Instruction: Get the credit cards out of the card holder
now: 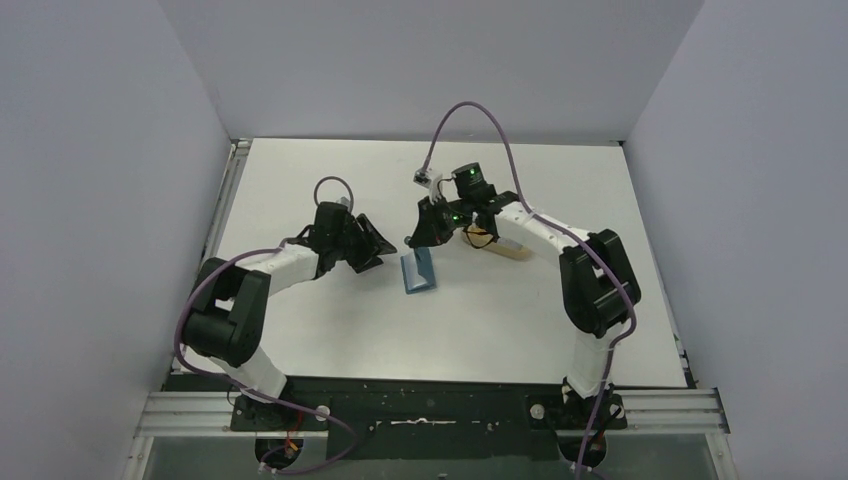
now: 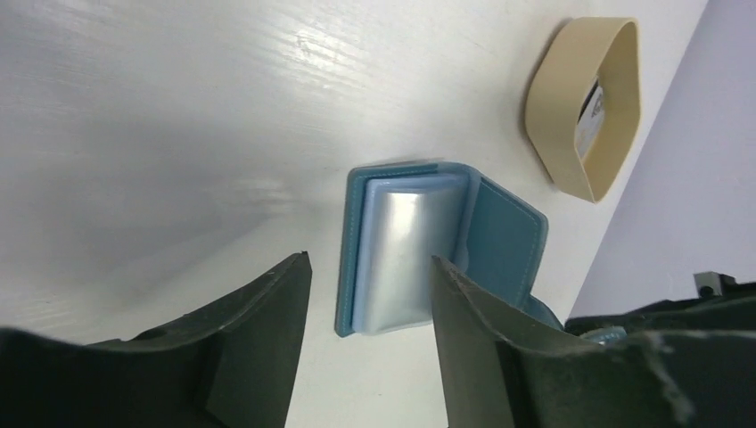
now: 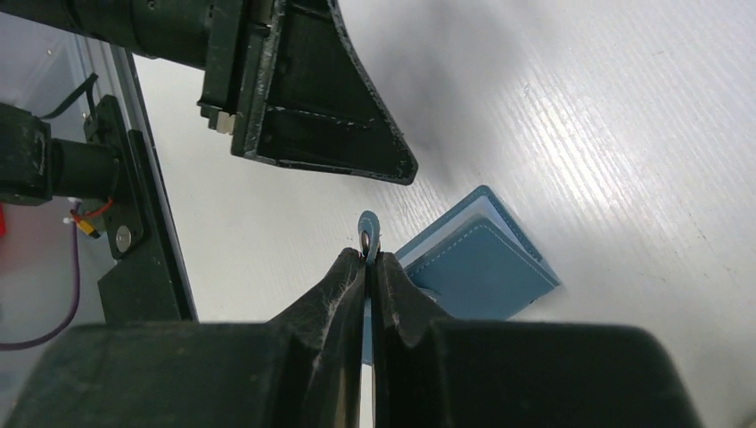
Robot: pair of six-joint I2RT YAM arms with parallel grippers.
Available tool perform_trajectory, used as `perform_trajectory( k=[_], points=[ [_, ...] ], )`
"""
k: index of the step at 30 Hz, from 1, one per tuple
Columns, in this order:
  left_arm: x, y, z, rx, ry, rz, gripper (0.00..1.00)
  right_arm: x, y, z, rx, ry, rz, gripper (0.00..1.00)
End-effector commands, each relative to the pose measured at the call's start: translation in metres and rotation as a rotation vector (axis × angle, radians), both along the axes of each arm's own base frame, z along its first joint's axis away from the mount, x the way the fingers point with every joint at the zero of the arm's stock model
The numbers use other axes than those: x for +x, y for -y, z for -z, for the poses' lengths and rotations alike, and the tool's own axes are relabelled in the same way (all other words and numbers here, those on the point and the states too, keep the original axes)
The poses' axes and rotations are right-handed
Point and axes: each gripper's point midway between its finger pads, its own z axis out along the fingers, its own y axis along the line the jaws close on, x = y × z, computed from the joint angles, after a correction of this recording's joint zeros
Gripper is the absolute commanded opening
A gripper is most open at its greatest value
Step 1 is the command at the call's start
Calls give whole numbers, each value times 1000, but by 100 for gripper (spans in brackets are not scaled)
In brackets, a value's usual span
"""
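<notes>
The teal card holder (image 1: 420, 270) lies on the white table between my two grippers. In the left wrist view it (image 2: 499, 241) is folded open, with a pale blue, shiny sleeve stack (image 2: 410, 250) facing up. I cannot tell whether cards are in the sleeves. My right gripper (image 3: 369, 259) is shut on the holder's snap-tab strap (image 3: 368, 225) and holds the cover (image 3: 481, 267) up. My left gripper (image 2: 370, 276) is open and empty, just short of the holder's near edge. One white credit card with black bands (image 2: 590, 114) lies in the tan tray (image 2: 615, 80).
The tan oval tray (image 1: 508, 248) sits right of the holder, under the right arm. The left gripper's fingers (image 3: 312, 98) show at the top of the right wrist view. Grey walls close in the table on three sides.
</notes>
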Motion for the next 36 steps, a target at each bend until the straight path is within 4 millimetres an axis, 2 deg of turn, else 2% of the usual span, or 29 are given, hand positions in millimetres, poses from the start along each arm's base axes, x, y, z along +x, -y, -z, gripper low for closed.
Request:
perform_trajectory(
  k=[1,4,8,11,18,25,31,33,36],
  points=[
    [6,10,-30,-31,82,43,50,12,-9,-36,145,71,35,0],
    [1,13,-22,-43,62,52,51,21,2,-20,159,54,97,0],
    [-5,16,-14,-21,47,67,50,30,26,6,131,32,213,0],
    [-9,14,-12,11,43,79,50,33,44,18,105,31,281,0],
    [-14,3,-14,104,44,101,50,25,75,28,29,42,355,0],
    [-15,-1,-17,137,52,112,50,10,112,60,-124,13,464,0],
    [-15,-1,-17,160,56,125,50,0,139,74,-209,0,575,0],
    [-14,0,-18,160,57,131,50,-1,140,72,-180,-5,593,9],
    [-13,2,-18,159,57,136,50,-2,136,63,-96,-18,605,39]
  ],
)
